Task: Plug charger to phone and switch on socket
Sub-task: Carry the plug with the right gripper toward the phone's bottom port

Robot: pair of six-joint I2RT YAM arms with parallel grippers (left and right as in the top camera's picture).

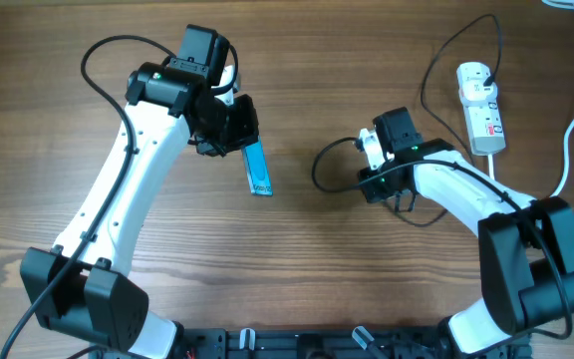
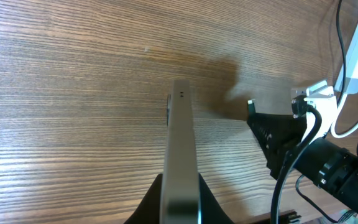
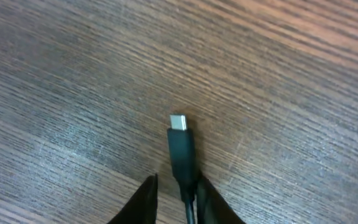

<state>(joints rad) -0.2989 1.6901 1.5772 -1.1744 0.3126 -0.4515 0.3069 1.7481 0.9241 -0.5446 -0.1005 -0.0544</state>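
Bright, even light. The phone (image 2: 180,155) throws a soft shadow on the table (image 2: 73,93). The right wrist view is a bit fuzzy.

Both arms are built alike: long, smooth white shells between chunky black joint housings, with a blocky black base. The left arm (image 1: 118,189) has a small green light (image 1: 154,75) near the wrist and a thin black cable (image 1: 93,55) looping off its upper link. The right arm (image 1: 466,189) is shorter-looking and stouter. The left hand (image 1: 239,135) is black with a small white piece. The right hand (image 1: 369,150) is black with a white piece, and its fingers (image 3: 143,202) are dark and tapering.
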